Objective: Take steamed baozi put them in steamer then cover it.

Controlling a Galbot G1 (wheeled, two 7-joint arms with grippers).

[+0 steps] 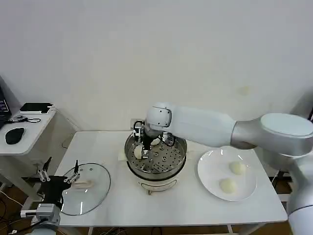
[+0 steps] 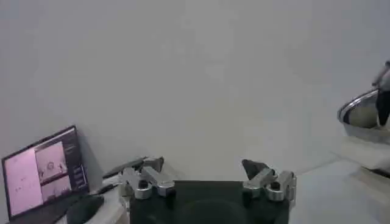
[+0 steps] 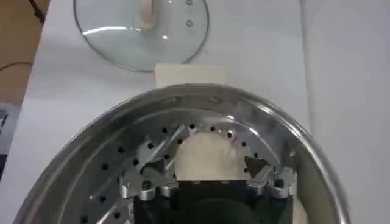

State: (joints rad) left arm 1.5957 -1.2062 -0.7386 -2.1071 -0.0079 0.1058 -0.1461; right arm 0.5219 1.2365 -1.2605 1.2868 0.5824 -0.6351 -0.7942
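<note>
Head view: near the front edge, the left claw (image 1: 60,172) hangs open and empty beside the lid (image 1: 84,188) lying on the surface (image 1: 186,205). Farther back, the right claw (image 3: 209,159) straddles a bun (image 3: 206,157) inside the steamer (image 1: 155,157); two buns (image 1: 233,176) sit on the plate (image 1: 209,172).

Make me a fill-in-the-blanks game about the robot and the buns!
1. The white plate has ____ buns on it.
2. The right gripper is reaching inside the shiny ____.
3. The glass lid lies flat on the ____.
4. The left gripper, jaws open, holds ____.

Missing words: two; steamer; table; nothing
</note>
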